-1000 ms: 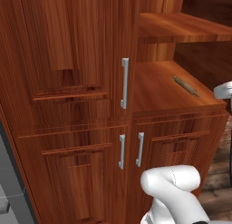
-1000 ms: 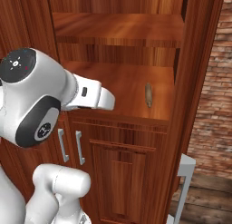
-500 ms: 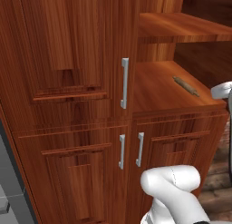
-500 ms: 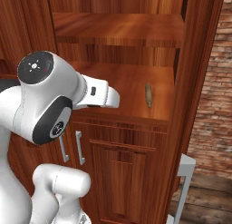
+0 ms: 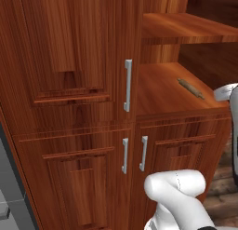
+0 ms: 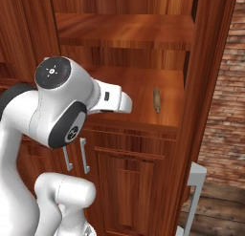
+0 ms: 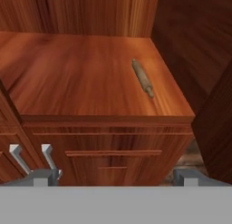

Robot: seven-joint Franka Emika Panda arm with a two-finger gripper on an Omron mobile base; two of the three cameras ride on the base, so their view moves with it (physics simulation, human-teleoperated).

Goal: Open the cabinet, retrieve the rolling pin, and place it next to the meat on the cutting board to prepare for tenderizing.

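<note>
The cabinet (image 5: 69, 61) has its right door (image 6: 208, 87) swung open, while the left door is closed behind its long silver handle (image 5: 128, 84). The rolling pin (image 7: 142, 77) lies on the lower shelf toward the right side, also seen as a slim pin (image 5: 190, 88) and end-on (image 6: 156, 99). My gripper (image 7: 117, 177) hangs in front of the shelf edge, below and short of the pin, open with nothing between its fingers. The arm's white hand (image 6: 115, 100) reaches toward the shelf. The meat and the cutting board are out of view.
Below the shelf are two shorter doors with short silver handles (image 5: 124, 155) (image 5: 143, 152). An upper shelf (image 5: 186, 29) overhangs the lower one. A brick wall (image 6: 225, 111) and wooden floor (image 6: 220, 211) lie to the right.
The arm has swung forward and to the right, bringing the hand closer to the open shelf. The rolling pin has not moved, and the gripper stays open.
</note>
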